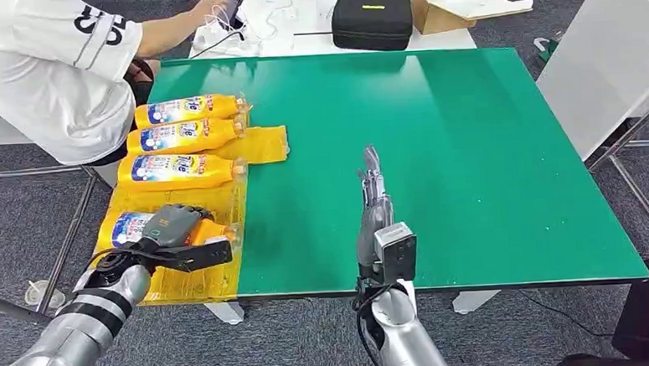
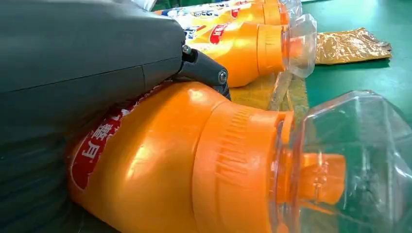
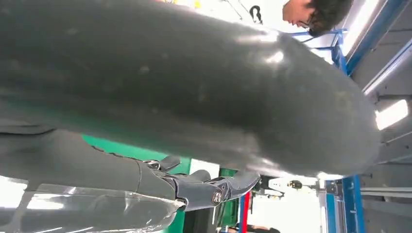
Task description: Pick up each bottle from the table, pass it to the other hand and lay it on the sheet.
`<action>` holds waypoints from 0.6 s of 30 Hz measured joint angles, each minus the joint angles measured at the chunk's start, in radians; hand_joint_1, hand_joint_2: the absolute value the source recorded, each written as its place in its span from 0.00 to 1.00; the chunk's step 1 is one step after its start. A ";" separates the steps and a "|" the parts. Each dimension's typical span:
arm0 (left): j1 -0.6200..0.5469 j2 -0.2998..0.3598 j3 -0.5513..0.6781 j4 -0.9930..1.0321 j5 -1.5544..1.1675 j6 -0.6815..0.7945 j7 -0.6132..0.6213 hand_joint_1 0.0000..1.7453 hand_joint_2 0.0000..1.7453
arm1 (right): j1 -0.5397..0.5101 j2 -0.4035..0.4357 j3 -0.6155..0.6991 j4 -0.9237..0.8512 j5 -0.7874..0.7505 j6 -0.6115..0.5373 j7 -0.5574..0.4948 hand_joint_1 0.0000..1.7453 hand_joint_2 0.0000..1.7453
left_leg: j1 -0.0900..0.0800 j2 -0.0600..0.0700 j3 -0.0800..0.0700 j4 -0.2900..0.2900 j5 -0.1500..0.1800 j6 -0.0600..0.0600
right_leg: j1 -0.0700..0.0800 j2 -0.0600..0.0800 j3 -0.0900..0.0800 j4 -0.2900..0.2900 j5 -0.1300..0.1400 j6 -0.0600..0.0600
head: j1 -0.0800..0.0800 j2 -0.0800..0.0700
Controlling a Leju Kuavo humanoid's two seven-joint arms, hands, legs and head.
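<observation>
Several orange bottles lie side by side on a yellow sheet [image 1: 262,144] at the left end of the green table [image 1: 488,166]. My left hand [image 1: 175,227] lies over the nearest bottle [image 1: 124,228] and grips its body. In the left wrist view this bottle [image 2: 160,160] lies against my left hand [image 2: 73,63], its clear cap pointing away, with the sheet [image 2: 350,46] beyond. The other three bottles [image 1: 185,110] [image 1: 183,136] [image 1: 178,170] lie farther along the sheet. My right hand [image 1: 374,199] hovers over the table's near middle, fingers [image 3: 209,189] stretched straight, holding nothing.
A person in a white shirt [image 1: 47,72] sits at the table's far left corner, close to the farthest bottle. Behind the green table a white table carries a black case [image 1: 371,19] and a cardboard box [image 1: 446,0]. A white cabinet [image 1: 608,51] stands at the right.
</observation>
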 measured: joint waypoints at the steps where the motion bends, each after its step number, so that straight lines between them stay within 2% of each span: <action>1: 0.000 0.000 0.000 0.001 0.000 0.000 0.000 0.00 1.00 | -0.001 0.000 0.000 0.002 0.000 0.000 0.000 0.00 0.00 | 0.000 0.000 0.000 0.000 0.000 0.000 | 0.000 0.000 0.000 0.000 0.000 0.000 | 0.000 0.000; 6: 0.000 0.001 -0.008 0.004 0.042 -0.052 -0.027 0.00 1.00 | -0.005 0.000 0.002 0.011 -0.003 0.010 0.001 0.00 0.00 | 0.000 0.000 0.000 0.000 0.000 0.000 | 0.000 0.000 0.000 0.000 0.000 0.000 | 0.000 0.000; 14: -0.002 0.034 -0.030 -0.004 0.214 -0.238 -0.137 0.00 1.00 | -0.029 0.002 0.011 0.055 -0.009 0.030 0.001 0.00 0.00 | 0.000 0.000 0.001 0.000 0.000 0.000 | 0.000 0.000 0.002 0.000 0.000 0.000 | 0.000 0.000; 18: -0.002 0.035 -0.030 -0.005 0.218 -0.240 -0.138 0.00 1.00 | -0.030 0.002 0.012 0.056 -0.009 0.031 0.001 0.00 0.00 | 0.000 0.000 0.002 0.000 0.000 0.000 | 0.000 0.000 0.002 0.000 0.000 0.000 | 0.000 0.000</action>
